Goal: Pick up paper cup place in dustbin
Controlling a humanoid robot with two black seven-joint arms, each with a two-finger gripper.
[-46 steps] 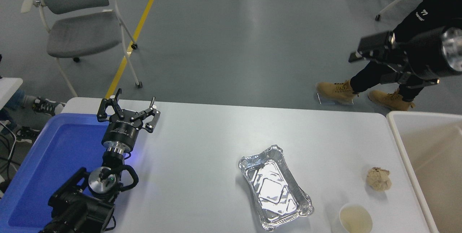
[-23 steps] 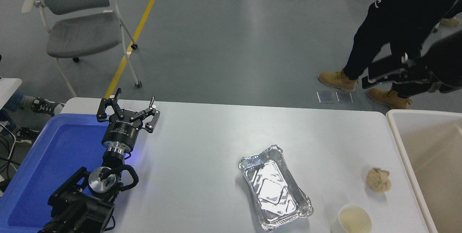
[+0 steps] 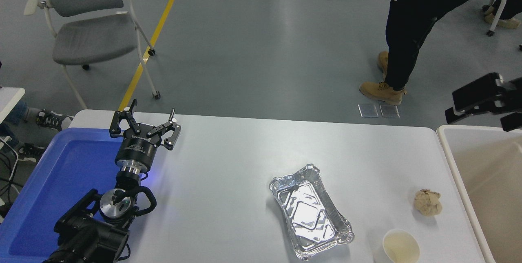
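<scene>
At the far left, a blue plastic tray point(image 3: 61, 173) lies on the left end of the white table point(image 3: 228, 153). The left arm is parked at the near left, partly over this tray, and the left gripper point(image 3: 146, 118) points away toward the far edge with its fingers spread apart and nothing between them. Behind the table, on the grey floor, a grey chair point(image 3: 87, 26) stands beside a yellow line point(image 3: 153, 38). Near the middle of the table, toward the right, a rectangular silver foil tray point(image 3: 310, 211) lies at an angle. Just right of its near corner stands the paper cup point(image 3: 400, 246), upright at the near edge of the table, showing a cream inside. A crumpled tan paper ball point(image 3: 427, 202) lies a little farther and to the right, near the dustbin point(image 3: 450, 161), which fills the right edge. Above the dustbin's far rim, the right gripper point(image 3: 477, 98) comes in from the right edge; its claw is spread. A person point(image 3: 412, 30) in dark trousers stands on the floor beyond.
</scene>
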